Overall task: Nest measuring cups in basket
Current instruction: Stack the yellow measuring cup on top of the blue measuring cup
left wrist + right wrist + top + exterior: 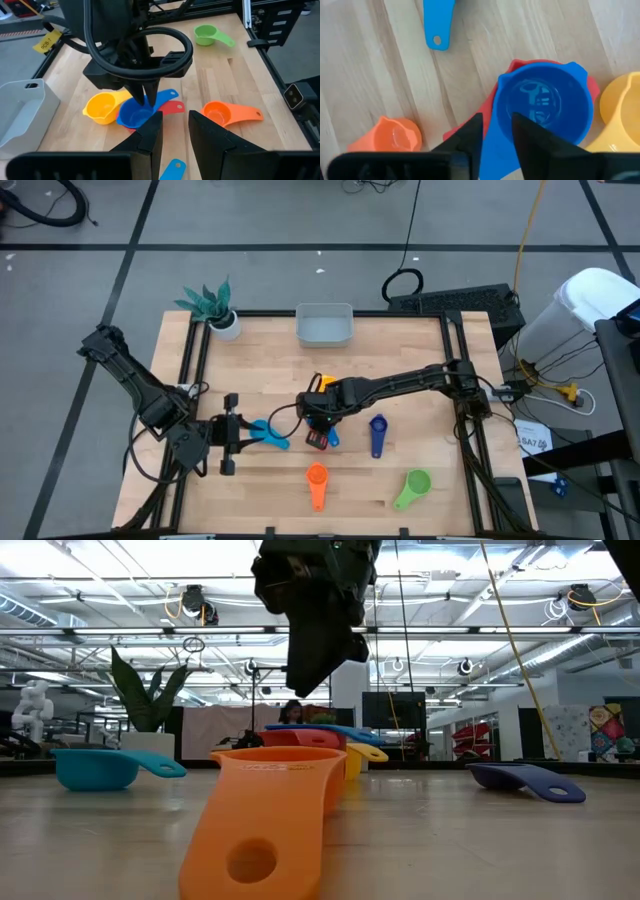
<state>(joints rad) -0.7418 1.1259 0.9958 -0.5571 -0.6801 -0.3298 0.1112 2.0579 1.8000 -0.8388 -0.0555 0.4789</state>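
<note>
A blue measuring cup (pixel 542 107) sits nested inside the red cup (pixel 470 127) near the table's middle. The yellow cup (pixel 102 107) stands against them. My right gripper (pixel 497 132) hangs over the pair, pointing down, open. Its fingers stand either side of the blue cup's rim at the handle root, with a gap showing. My left gripper (pixel 175 132) waits nearly closed at the left, above the light blue cup (pixel 268 435), which rests on the table. The orange (pixel 316 480), green (pixel 413 487) and dark blue (pixel 377 432) cups lie apart on the wood. The basket (pixel 324 325) stands at the far edge.
A white pot with a teal plant (pixel 215 305) stands at the far left corner. Black rails (pixel 455 370) frame the table's sides. Bare wood lies between the cup stack and the basket.
</note>
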